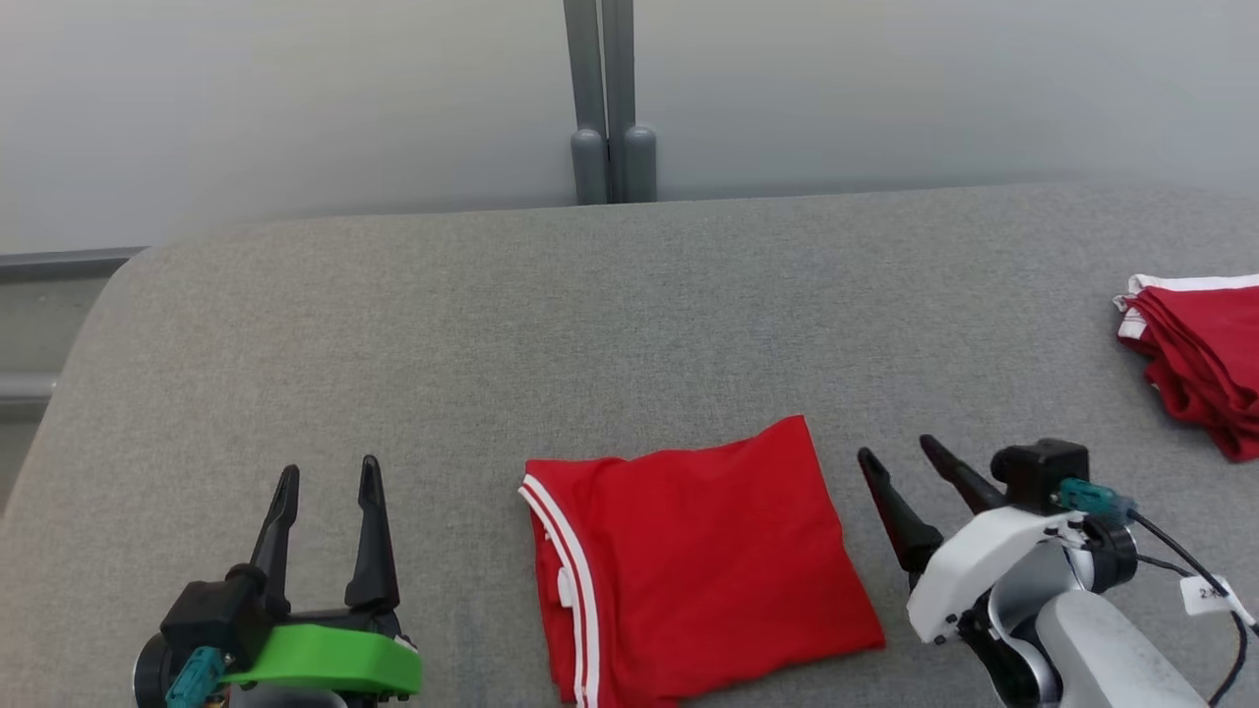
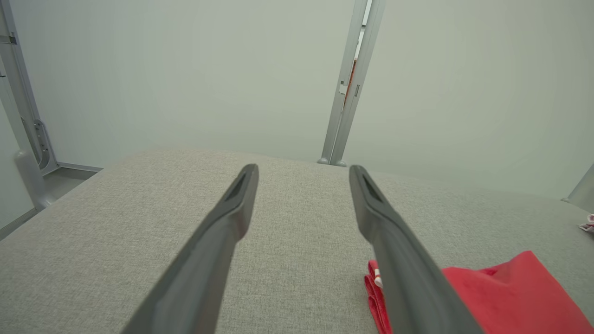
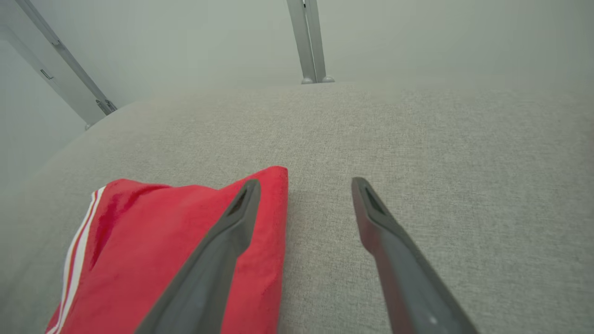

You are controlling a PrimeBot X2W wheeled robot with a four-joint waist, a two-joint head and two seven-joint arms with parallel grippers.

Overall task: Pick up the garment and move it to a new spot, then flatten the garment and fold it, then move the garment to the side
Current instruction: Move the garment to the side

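**Folded red shirt waits between two open grippers**

The red garment [image 1: 698, 560] lies folded into a rough square at the near middle of the table, its white-striped edge [image 1: 569, 560] turned toward the left gripper [image 1: 329, 468]. That gripper is well apart from the cloth, fingers spread wide and empty. The right gripper [image 1: 896, 448] is just beside the garment's right edge, also wide and holding nothing.

The fold looks finished, so moving it aside seems to be what remains. A pinch should take all layers at once, low at the edge, or the stack may slide open.

The grey fabric-covered table [image 1: 492, 334] is flat. Pale wall panels [image 1: 295, 98] back it, joined by a grey post [image 1: 610, 108]. Another red garment [image 1: 1200, 364] sits folded at far right.
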